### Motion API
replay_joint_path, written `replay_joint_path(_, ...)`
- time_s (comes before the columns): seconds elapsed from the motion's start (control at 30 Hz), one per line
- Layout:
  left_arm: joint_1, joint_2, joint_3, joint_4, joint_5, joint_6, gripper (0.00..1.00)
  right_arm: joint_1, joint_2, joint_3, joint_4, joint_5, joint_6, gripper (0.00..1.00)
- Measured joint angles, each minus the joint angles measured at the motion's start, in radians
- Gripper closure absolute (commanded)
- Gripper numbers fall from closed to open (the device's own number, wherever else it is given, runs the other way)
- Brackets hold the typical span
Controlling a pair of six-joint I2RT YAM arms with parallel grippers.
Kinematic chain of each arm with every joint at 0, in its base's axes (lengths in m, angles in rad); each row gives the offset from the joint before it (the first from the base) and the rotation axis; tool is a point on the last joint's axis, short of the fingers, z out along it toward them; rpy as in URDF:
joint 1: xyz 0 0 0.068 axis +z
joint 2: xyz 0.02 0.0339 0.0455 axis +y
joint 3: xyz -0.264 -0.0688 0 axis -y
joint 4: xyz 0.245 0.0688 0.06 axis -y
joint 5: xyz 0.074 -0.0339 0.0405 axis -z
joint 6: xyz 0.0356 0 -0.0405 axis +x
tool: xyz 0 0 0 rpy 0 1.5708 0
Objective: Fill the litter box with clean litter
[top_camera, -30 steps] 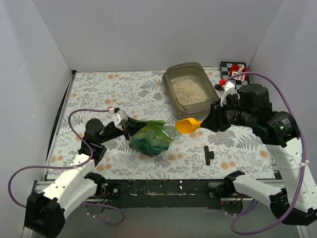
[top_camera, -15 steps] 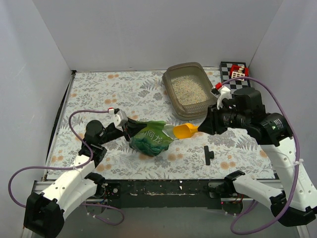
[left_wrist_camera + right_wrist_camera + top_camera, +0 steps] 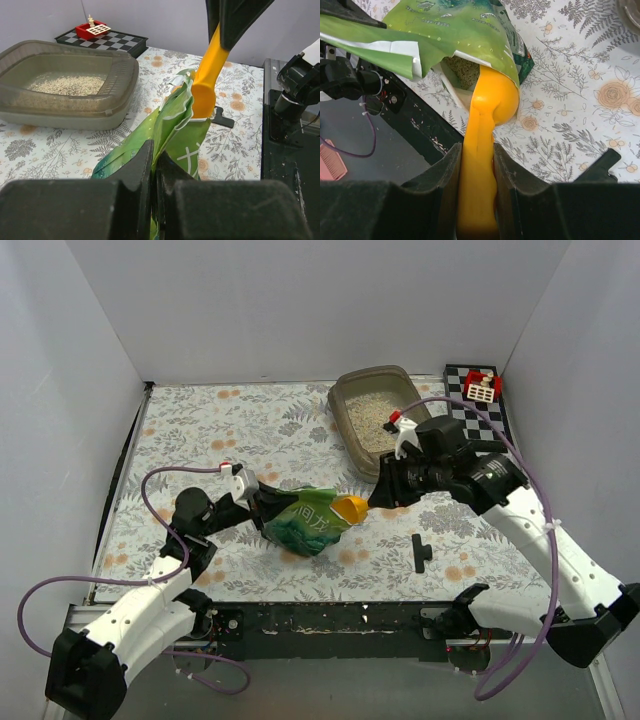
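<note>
The grey-brown litter box (image 3: 352,436) stands at the back right with pale clean litter (image 3: 378,418) in it; it also shows in the left wrist view (image 3: 120,80) with its litter (image 3: 65,85). My left gripper (image 3: 257,506) is shut on the green bag (image 3: 305,522), pinching its edge (image 3: 167,117). My right gripper (image 3: 382,494) is shut on the yellow-orange scoop (image 3: 350,508), whose bowl (image 3: 492,97) sits in the bag's open mouth (image 3: 462,70), where granules show inside.
A black-and-white checkered board (image 3: 486,408) with a red-and-white piece (image 3: 481,389) lies at the back right corner. A small black part (image 3: 422,553) lies on the floral cloth near the front edge. White walls enclose the table on three sides.
My right gripper has moved left with the scoop, from beside the litter box to the bag's mouth. The left gripper has kept its hold on the bag.
</note>
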Motion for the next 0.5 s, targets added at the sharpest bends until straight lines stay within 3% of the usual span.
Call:
replay_joint_path(0.27,-0.026,-0.001,-0.003,-0.018,-0.084,-0.011,1.00,0.097,0.165,-0.023,0.090,0.106,0.100,0.99)
replay_joint_path(0.5,-0.034,-0.005,-0.003,-0.034,-0.142,-0.011,1.00,0.112,0.340,-0.062,0.244,0.032,0.167,0.99)
